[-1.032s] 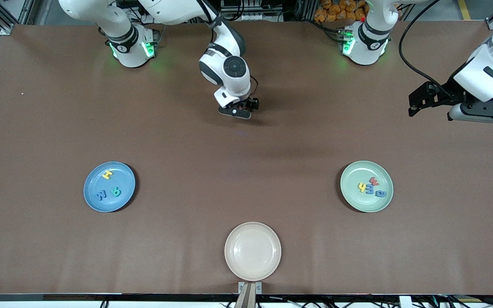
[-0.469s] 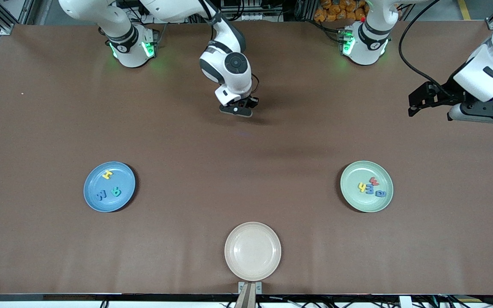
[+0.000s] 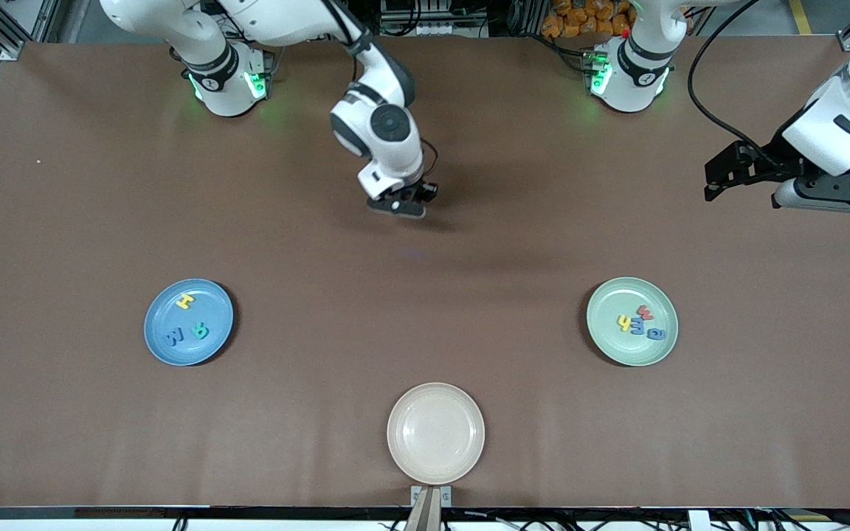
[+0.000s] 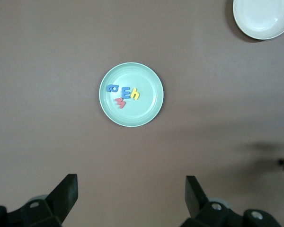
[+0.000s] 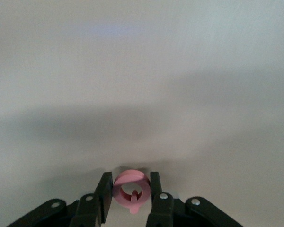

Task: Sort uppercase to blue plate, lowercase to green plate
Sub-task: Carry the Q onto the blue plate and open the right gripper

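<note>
Though washed pink, clamped Q (image 5: 131,190)

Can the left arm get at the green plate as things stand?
Probably yes: the left end effector, open and empty, hangs above the table with the green plate in plain view below it, and nothing stands between them.

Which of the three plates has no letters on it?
The cream plate, the one nearest to the front camera. It is bare, while the blue plate holds three letters and the green plate holds four.
</note>
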Robot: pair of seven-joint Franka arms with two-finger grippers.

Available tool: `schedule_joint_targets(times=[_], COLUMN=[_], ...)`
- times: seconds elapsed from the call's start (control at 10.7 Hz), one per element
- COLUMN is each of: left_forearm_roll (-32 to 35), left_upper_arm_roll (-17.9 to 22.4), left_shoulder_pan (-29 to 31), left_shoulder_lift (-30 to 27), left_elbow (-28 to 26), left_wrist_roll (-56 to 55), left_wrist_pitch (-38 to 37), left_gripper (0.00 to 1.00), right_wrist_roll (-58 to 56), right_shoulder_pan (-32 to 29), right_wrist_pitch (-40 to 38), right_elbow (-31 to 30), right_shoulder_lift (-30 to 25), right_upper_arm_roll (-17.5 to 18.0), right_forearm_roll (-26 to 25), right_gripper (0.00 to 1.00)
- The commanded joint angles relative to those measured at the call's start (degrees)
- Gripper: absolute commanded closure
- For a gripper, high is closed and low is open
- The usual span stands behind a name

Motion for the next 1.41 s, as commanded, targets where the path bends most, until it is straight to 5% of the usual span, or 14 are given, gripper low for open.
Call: schedule_joint_targets(times=[0.0, 0.19, 0.47, 0.66, 0.84, 1.03, 1.31], left_forearm_roll=[-0.8, -0.8, -0.8, -0.8, -1.1, -0.8, -0.8], left_upper_arm_roll=[-0.2, -0.2, -0.2, -0.2, -0.2, -0.2, -0.2], left_shoulder_pan=[0.5, 0.4, 0.4, 0.5, 0.4, 0.5, 0.5], left_shoulder_lift=[-0.5, -0.4, -0.3, -0.3, -0.3, -0.3, -0.4], left_elbow=[-0.2, -0.2, -0.2, -0.2, -0.1, -0.3, -0.3], left_wrist_roll=[0.4, 0.4, 0.3, 0.3, 0.3, 0.2, 0.2], left_wrist_pitch=[-0.1, -0.1, 0.2, 0.2, 0.3, 0.6, 0.6], left_gripper=[0.00, 0.00, 0.00, 0.00, 0.00, 0.00, 0.00], right_wrist_roll=[-16.2, -28.0, -48.7, -58.4, -60.2, -60.0, -59.3], right_shoulder_pan=[-10.3, -19.7, -31.6, -32.3, -32.4, -33.2, -31.8], right_wrist_pitch=[-4.9, -11.0, -17.9, -16.8, -14.8, -13.5, -23.6], right_elbow=[2.0, 5.1, 10.3, 10.5, 10.5, 10.5, 10.5], right_shoulder_lift=[-2.2, -3.3, -3.3, -2.7, -2.5, -2.9, -10.7], right_upper_arm_roll=[-1.3, -2.9, -4.4, -9.9, -10.9, -10.9, -10.9], right_forearm_roll=[-1.7, -7.1, -8.7, -8.7, -8.2, -7.7, -7.7], right_gripper=[1.00, 1.00, 1.00, 1.00, 1.00, 0.01, 0.00])
